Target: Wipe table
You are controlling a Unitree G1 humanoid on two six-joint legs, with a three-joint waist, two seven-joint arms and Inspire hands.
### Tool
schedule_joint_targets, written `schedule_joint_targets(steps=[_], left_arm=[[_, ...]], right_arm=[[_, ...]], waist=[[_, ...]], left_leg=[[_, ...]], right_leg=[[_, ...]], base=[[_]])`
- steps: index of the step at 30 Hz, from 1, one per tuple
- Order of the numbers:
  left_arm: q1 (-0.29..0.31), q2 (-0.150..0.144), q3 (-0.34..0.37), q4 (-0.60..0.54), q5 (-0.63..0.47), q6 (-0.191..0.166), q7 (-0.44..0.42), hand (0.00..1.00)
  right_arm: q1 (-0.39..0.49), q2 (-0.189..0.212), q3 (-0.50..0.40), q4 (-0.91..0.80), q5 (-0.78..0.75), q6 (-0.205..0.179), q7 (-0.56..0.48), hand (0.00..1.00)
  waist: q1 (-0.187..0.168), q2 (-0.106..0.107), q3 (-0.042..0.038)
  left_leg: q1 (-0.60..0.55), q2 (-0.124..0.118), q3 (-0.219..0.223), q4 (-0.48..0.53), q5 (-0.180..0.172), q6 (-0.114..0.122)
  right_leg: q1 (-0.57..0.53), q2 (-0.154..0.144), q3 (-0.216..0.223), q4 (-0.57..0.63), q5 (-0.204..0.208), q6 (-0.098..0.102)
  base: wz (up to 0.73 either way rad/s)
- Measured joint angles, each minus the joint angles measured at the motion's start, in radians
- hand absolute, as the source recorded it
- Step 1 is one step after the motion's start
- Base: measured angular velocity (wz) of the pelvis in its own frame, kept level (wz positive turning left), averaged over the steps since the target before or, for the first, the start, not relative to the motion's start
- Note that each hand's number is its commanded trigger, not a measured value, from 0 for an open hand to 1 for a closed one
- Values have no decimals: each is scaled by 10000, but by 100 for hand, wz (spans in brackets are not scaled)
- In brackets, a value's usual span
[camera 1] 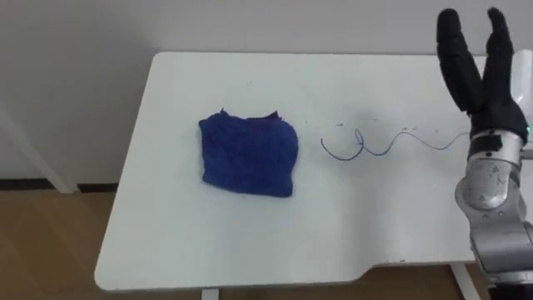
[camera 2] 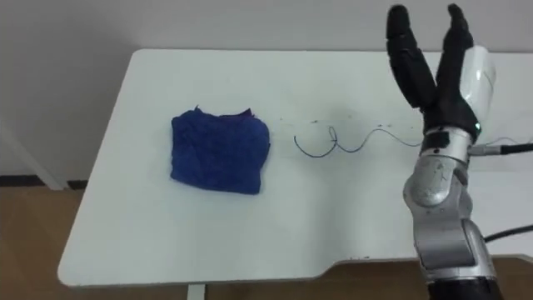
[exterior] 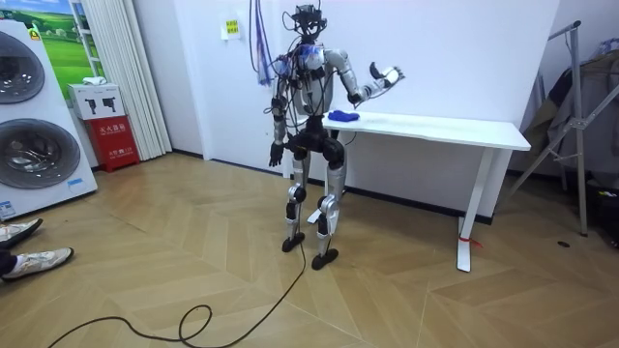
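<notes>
While right hand (camera 1: 491,104) hangs raised over counter (camera 1: 191,242) right side, fingers (camera 1: 454,50) straight, spread, holding nothing, cloth (camera 1: 248,154) lies bunched mid-counter, well apart. Left hand (exterior: 276,153) low by hip. Risk: reach across could drag wrist through squiggle (camera 1: 358,148), or loose grasp leaves cloth folded, missing squiggle. Counter white, smooth, likely slick; cloth may skid. Room: wood floor (exterior: 145,251), washers (exterior: 34,126) at room view's left, white wall (exterior: 464,58) behind.
</notes>
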State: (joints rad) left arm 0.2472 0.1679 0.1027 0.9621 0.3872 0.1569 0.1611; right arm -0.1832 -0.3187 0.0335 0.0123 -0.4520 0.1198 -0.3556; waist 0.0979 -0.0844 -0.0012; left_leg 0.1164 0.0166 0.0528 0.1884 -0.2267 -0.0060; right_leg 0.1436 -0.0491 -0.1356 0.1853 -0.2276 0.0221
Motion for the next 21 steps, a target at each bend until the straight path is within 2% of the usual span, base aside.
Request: schedule_joint_targets(steps=[1,3,5,10,16,19,21], left_arm=[[-6,3,-1,-3,2,-58,-2,0],[-40,8,-152,-6,-5,-135,0,0],[-72,24,-353,-16,-6,-186,28,0],[-176,92,-697,-15,2,-319,18,0],[-494,115,-774,-16,7,-402,-169,0],[-545,144,-948,-70,9,-542,-168,0],[-541,150,-987,-138,9,-555,-165,0]], right_arm=[[-24,1,277,-139,-438,-19,133,0],[-40,9,790,-268,-870,-284,407,0],[-53,10,1206,-283,-1165,-342,683,0],[-95,43,2432,-238,-2723,-350,1577,0],[-95,15,3384,-175,-4551,-356,2301,0],[-72,-40,3742,399,-4798,-348,2525,0],[-71,-39,4014,1005,-4851,-304,2909,0]], waist=[[175,0,3],[315,-15,37],[448,-43,74],[494,-80,129],[804,-211,100],[970,-265,73],[1041,-313,88]], left_leg=[[11,11,2,2,0,0],[7,11,-55,4,0,0],[-39,8,-103,-3,0,-1],[-204,-6,-281,21,13,-3],[-346,-10,-437,20,17,-2],[-301,-38,-605,-10,17,-2],[-219,-49,-669,-51,17,-2]], right_leg=[[4,7,-33,-4,1,-1],[58,9,-116,-10,3,-4],[22,4,-181,-6,2,-3],[-33,-9,-413,-10,2,-4],[-163,-17,-581,-9,3,-4],[-116,-20,-583,-12,4,-6],[-21,-23,-590,-39,4,-6]], base=[[5],[9],[7],[9],[4],[8],[6]])
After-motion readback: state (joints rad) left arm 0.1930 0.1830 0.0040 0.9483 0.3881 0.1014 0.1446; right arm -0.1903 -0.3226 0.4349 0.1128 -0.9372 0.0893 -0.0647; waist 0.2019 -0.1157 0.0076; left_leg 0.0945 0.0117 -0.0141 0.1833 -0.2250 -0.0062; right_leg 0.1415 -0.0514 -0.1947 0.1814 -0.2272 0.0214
